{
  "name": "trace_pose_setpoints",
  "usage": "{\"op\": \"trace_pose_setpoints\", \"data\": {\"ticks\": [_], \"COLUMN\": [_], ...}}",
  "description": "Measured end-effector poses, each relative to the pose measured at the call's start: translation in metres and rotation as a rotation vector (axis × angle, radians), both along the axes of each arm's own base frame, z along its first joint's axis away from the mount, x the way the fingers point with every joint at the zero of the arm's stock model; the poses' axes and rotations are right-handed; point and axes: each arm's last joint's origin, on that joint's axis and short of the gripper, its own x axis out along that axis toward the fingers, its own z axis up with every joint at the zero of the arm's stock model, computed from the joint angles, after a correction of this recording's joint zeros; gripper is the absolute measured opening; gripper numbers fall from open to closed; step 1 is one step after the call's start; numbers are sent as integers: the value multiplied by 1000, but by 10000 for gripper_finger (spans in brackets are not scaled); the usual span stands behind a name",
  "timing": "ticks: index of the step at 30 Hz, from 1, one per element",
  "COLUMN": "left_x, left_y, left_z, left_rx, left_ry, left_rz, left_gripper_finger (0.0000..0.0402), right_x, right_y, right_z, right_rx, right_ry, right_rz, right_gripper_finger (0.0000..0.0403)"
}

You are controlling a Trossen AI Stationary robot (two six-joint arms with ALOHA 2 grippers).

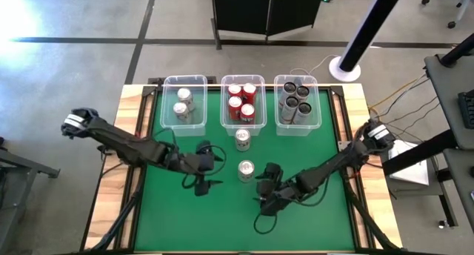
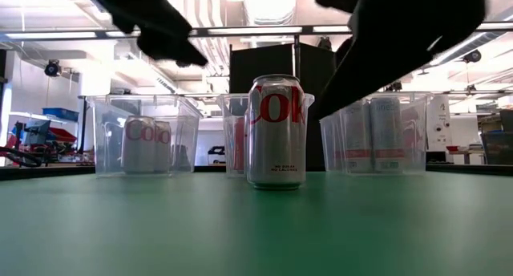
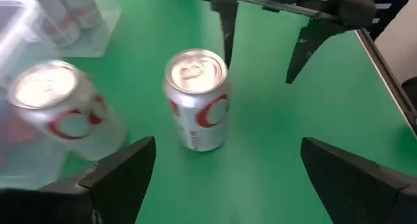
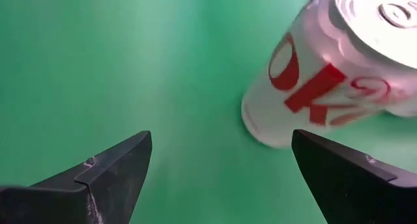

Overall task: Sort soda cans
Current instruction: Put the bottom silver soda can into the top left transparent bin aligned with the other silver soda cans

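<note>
Two silver-white soda cans stand upright on the green mat: a near can (image 1: 246, 170) (image 3: 195, 100) and a far can (image 1: 242, 138) (image 3: 62, 110) just in front of the bins. My left gripper (image 1: 215, 166) (image 3: 228, 178) is open, left of the near can and facing it. My right gripper (image 1: 261, 188) (image 4: 221, 178) is open, right of and nearer than that can (image 4: 332, 74). Neither gripper touches a can. In the low view one silver can (image 2: 275, 131) stands in the middle.
Three clear bins stand in a row at the far side: the left bin (image 1: 167, 121) holds two silver cans, the middle bin (image 1: 224, 121) several red cans, the right bin (image 1: 279, 125) several dark cans. Black rails border the mat. Bare mat lies toward the near edge.
</note>
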Motion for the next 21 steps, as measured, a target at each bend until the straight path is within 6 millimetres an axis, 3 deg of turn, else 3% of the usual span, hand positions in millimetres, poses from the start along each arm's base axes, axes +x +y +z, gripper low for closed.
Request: {"op": "trace_pose_setpoints", "data": {"ticks": [7,17,21], "left_x": [20,60,69], "left_y": [-1,-1,1], "left_z": [-45,-81,-82], "left_rx": [12,28,24], "left_ry": [-2,70,39], "left_rz": [51,104,112], "left_gripper_finger": [366,366,366], "right_x": [5,7,9], "right_y": [-20,-23,-22], "right_z": [-8,-8,-9], "right_rx": [1,13,11], "right_ry": [-1,11,2], "right_rz": [-41,10,34], "right_gripper_finger": [364,364,364]}}
